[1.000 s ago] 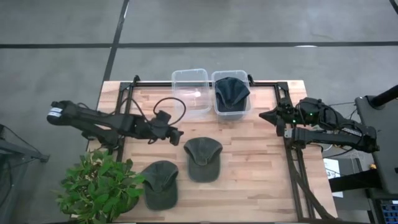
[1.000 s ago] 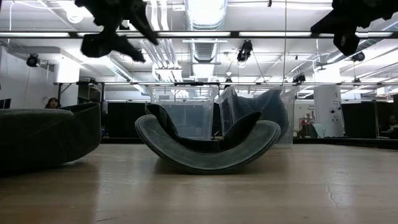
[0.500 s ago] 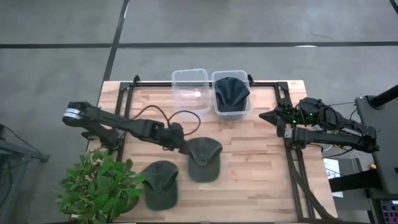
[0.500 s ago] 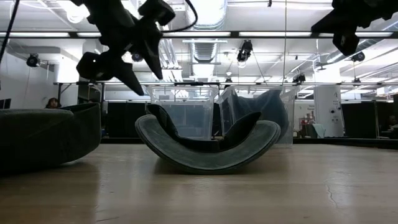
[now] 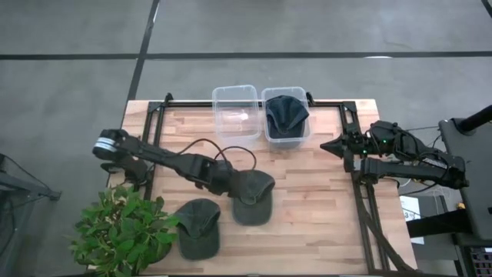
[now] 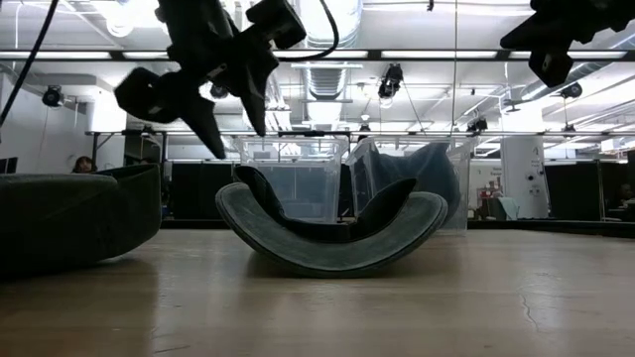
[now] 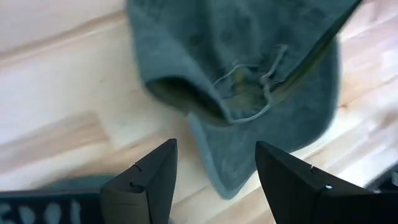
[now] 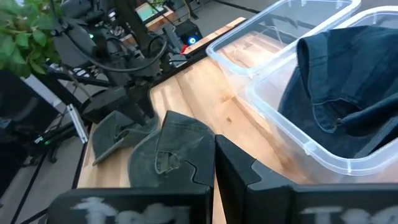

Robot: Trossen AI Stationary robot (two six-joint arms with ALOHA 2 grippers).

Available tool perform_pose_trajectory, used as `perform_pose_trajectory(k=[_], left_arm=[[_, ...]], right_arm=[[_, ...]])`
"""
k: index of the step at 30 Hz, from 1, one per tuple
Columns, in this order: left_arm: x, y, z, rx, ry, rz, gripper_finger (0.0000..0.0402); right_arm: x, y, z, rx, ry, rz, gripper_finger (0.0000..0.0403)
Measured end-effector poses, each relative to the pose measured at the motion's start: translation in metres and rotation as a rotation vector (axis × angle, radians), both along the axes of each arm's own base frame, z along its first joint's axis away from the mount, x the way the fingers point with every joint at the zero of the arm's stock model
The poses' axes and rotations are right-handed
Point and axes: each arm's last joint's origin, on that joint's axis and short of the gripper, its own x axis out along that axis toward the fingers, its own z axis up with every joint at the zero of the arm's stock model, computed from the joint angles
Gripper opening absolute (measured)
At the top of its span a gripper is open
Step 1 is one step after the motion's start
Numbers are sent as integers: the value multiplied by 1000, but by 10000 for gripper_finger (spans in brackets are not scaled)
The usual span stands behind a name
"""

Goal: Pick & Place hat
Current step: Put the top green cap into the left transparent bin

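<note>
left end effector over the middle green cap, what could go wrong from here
1. The left end effector, fingers open, hangs above the olive green fabric cap in the middle of the wooden table. The cap lies upturned and floppy, so the fingers may pinch only a thin edge and it could slip out.
2. A black cable loops beside the arm and might snag.
3. The second green cap lies close by and could get nudged.

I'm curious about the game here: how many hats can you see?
3. One hat lies mid-table under the left gripper, one hat lies beside the plant, and one dark hat sits in the right-hand bin.
</note>
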Motion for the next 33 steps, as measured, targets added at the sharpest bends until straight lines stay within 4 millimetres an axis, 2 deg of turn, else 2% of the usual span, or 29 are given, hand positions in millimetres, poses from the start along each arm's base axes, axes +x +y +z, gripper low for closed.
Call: perform_pose_trajectory(k=[6,19,27,30,33], left_arm=[[2,-9,-5,-15,52,42,208],[27,-16,-50,13,90,85,208],[33,-18,-63,-3,102,128,206],[33,-18,-63,-16,103,155,183],[32,-17,-62,-18,102,162,128]], right_arm=[[0,0,2,-8,-4,12,9],[0,2,2,-35,-5,74,9],[0,2,2,-38,-4,76,9],[0,2,2,-38,-4,75,9],[0,2,2,-39,-4,74,9]])
